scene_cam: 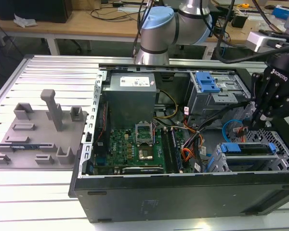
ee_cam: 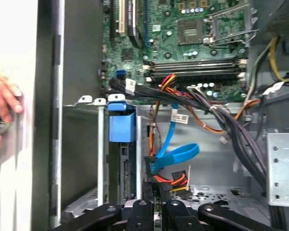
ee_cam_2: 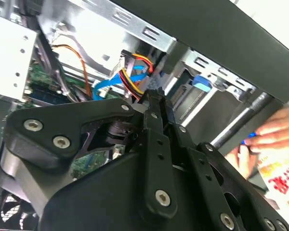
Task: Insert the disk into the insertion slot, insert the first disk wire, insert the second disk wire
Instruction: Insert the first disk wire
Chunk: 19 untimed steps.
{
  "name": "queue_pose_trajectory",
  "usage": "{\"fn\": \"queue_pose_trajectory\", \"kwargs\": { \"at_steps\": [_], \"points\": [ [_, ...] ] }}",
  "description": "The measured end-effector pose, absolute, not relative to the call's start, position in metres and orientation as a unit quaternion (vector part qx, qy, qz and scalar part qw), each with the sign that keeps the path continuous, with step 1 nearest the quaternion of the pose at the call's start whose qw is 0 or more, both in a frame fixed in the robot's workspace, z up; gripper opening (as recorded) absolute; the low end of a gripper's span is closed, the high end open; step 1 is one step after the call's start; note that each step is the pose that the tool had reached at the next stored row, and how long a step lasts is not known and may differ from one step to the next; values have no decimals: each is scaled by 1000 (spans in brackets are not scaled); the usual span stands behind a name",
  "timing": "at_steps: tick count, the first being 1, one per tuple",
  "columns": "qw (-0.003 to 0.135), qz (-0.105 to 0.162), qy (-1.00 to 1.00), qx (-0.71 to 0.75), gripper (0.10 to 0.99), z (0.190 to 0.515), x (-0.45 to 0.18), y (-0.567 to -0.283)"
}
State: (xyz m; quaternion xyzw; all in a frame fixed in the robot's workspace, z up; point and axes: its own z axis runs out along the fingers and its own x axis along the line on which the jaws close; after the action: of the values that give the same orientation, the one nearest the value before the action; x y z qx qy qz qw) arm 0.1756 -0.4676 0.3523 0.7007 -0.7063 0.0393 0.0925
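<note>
The disk (scene_cam: 248,148), silver in its blue frame (ee_cam: 121,126), sits inside the insertion slot (scene_cam: 282,159), the low grey perforated cage. My gripper (scene_cam: 251,126) hangs just behind the disk's rear edge (ee_cam: 126,174). Its fingers (ee_cam: 149,198) are shut on the dark plug of the first disk wire (ee_cam: 175,182), a red, yellow and black bundle (ee_cam_2: 134,72). In the first wrist view the plug is close to the disk's rear connectors; whether it touches them is hidden. The second disk wire (ee_cam: 177,153), a light-blue flat cable (scene_cam: 228,127), loops free beside the plug.
A taller grey cage with a blue handle (scene_cam: 206,82) stands behind the slot. Thick black cable bundles (ee_cam: 231,126) cross above the bay. The motherboard (scene_cam: 135,144) lies at the case's middle. A person's hand (ee_cam: 2,103) rests outside the case wall, near the slot.
</note>
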Motion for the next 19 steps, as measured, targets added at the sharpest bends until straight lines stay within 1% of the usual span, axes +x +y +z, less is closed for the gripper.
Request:
{"fn": "queue_pose_trajectory", "kwargs": {
  "at_steps": [1, 6, 13, 19],
  "points": [
    [84, 31, -707, 702, 165, 353, 176, -470],
    [75, 21, -708, 702, 165, 358, 176, -479],
    [69, 12, -709, 702, 165, 360, 178, -488],
    [70, 7, -712, 699, 165, 360, 181, -491]
  ]
}}
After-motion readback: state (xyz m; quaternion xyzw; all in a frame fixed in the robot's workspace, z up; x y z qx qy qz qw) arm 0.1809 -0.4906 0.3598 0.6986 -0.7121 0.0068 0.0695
